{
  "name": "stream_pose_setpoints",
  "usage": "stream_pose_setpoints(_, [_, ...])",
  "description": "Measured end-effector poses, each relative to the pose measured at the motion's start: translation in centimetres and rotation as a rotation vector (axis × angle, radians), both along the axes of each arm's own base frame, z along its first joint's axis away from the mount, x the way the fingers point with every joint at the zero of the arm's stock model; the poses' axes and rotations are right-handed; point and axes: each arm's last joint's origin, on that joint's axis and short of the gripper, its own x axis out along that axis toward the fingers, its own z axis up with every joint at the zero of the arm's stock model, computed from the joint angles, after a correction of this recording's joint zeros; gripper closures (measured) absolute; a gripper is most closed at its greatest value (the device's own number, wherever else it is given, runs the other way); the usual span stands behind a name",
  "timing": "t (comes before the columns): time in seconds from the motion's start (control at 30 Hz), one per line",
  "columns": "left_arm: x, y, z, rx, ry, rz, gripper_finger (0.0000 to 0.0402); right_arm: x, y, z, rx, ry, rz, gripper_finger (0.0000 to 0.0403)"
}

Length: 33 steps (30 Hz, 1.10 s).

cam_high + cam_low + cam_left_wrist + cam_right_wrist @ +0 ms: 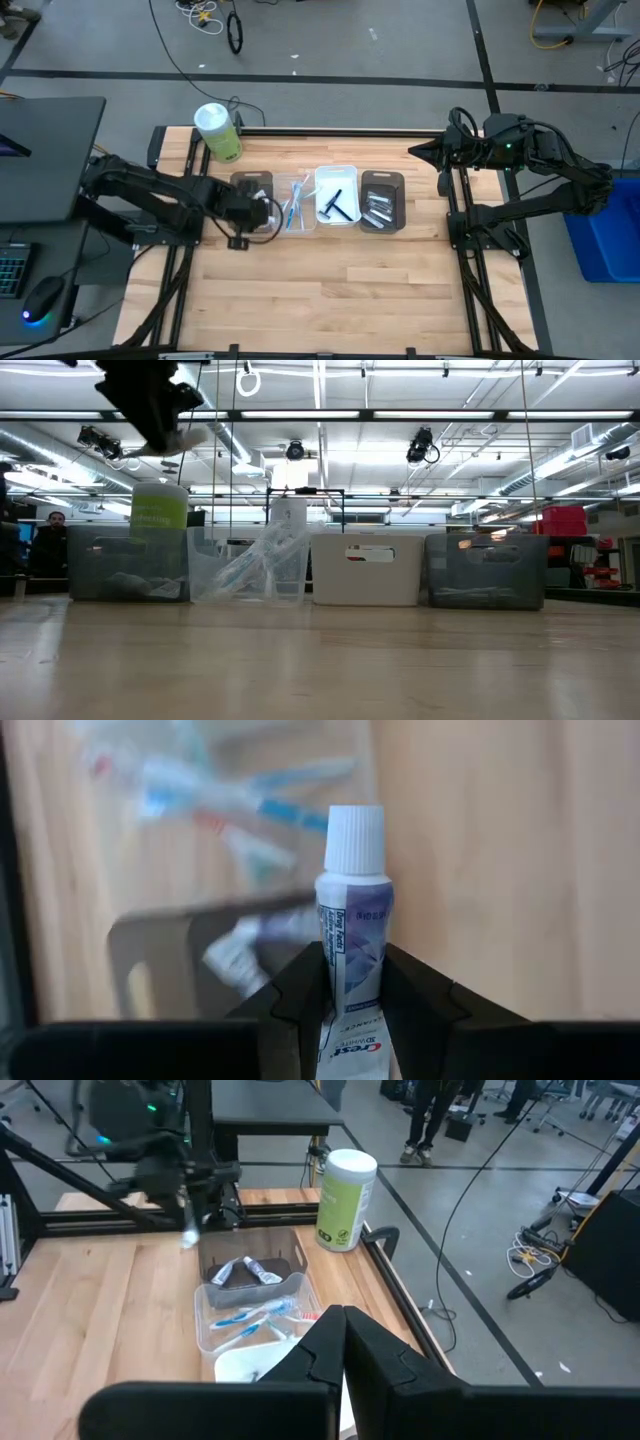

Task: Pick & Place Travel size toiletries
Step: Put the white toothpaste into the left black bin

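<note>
A small white and blue toothpaste tube [353, 910] with a white screw cap is pinched between the two dark fingers [290, 995] of the left gripper [262, 211]. I can read "Crest" and "3D White" near the bottom of the tube. The gripper holds it up in the air above the dark see-through tray [253, 186], which is the end one in a row of four trays on the wooden table [330, 290]. More little white and blue tubes [246, 1269] lie inside that dark tray. Right beside it is a clear plastic tray [297, 205] with thin blue and white toothbrushes [294, 209] in it. Next to the clear tray is a white tray [337, 195] holding black razors [334, 203]. At the far end of the row from the dark tray is another dark tray [382, 201] with small silvery tubes [376, 211]. A big green and white round can [217, 131] stands behind the dark tray, near the table's edge. The right gripper [344, 1342] is squeezed shut on nothing and waits up high, well away from the trays, over the table's right side.
</note>
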Motion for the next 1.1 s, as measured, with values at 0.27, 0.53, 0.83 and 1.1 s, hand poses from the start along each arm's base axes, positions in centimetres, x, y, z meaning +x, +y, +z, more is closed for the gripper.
stream_pose_setpoints(0.27, [-0.7, 3.3, 0.1, 0.044, 0.085, 0.045, 0.0303, 0.0, 0.0, 0.0, 0.000, -0.002, 0.000, 0.0389])
stream_pose_setpoints(0.53, [-0.6, 5.3, -0.1, 0.044, 0.088, 0.070, 0.0303, 0.0, 0.0, 0.0, 0.017, -0.002, -0.008, 0.0389])
stream_pose_setpoints(0.83, [-0.8, 7.3, -3.4, 0.001, 0.119, 0.125, 0.0303, 0.0, 0.0, 0.0, 0.017, -0.002, -0.007, 0.0389])
stream_pose_setpoints(1.1, [-1.1, 8.6, -6.1, -0.016, 0.114, 0.173, 0.0303, 0.0, 0.0, 0.0, 0.017, -0.002, -0.008, 0.0389])
